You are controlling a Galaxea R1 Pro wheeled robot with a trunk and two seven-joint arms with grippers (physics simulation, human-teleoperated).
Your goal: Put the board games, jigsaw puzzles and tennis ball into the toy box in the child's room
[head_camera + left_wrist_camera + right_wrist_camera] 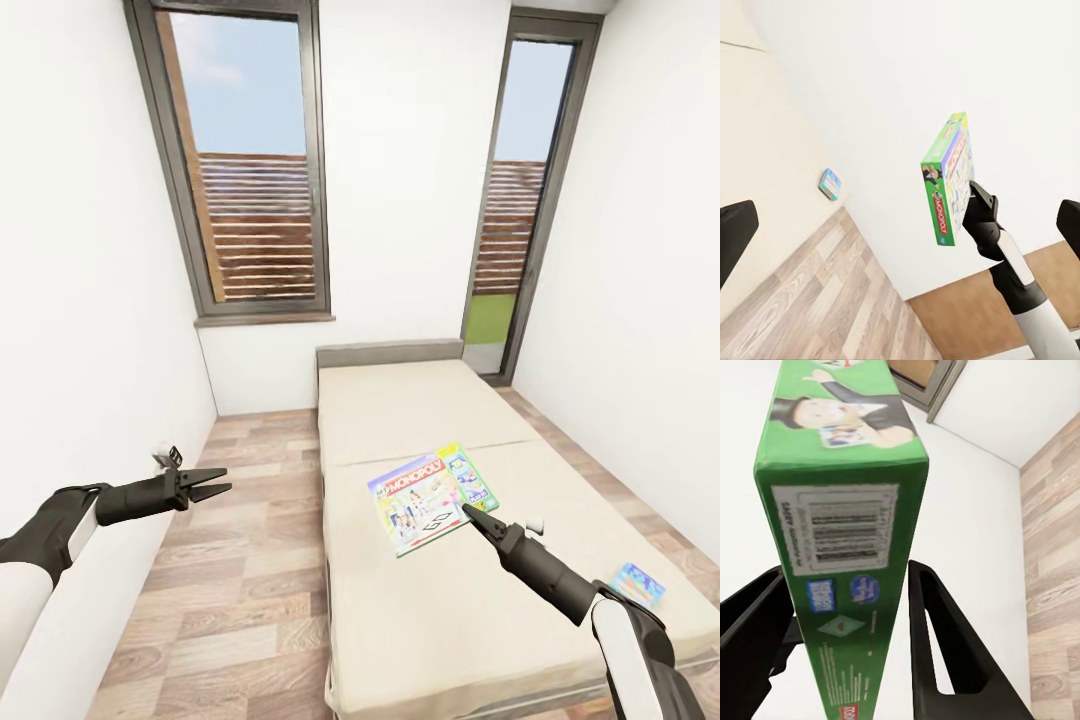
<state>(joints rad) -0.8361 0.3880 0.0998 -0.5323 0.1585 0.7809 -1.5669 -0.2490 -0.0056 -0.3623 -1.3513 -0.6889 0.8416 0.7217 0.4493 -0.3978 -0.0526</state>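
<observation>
we have the right gripper [470, 512] pinching one edge of the flat green-edged monopoly board game box [430, 496], held above the cream mattress bed [400, 420]. our left gripper [215, 485] hangs spread and empty. next we judge: carry it to the toy box.

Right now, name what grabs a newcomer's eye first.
The bright Monopoly box held above the cream bed, with the right gripper closed on its edge. A smaller colourful box lies near the bed's right side. The left gripper hangs open over the wood floor.
</observation>
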